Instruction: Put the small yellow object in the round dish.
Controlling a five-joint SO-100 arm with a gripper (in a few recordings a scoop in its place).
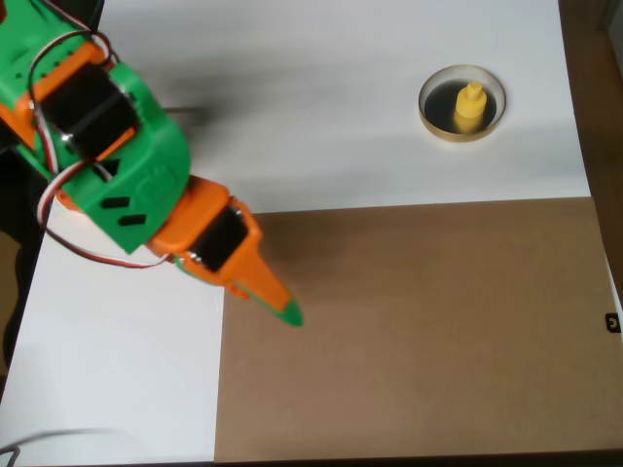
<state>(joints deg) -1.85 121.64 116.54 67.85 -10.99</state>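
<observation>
The small yellow object (470, 105) stands upright inside the round dish (462, 133), knob up, on the dish's dark floor. The dish rests on the white sheet at the upper right of the overhead view. My green and orange gripper (282, 304) hangs far to the lower left of the dish, its fingers partly open, with a green tip, holding nothing. It hovers over the border between the white sheet and the brown board.
A brown board (419, 331) covers the lower right of the table, and white paper (321, 97) covers the top and left. The arm's green body (117, 146) with red and white wires fills the upper left. A small dark item (611, 323) lies at the right edge.
</observation>
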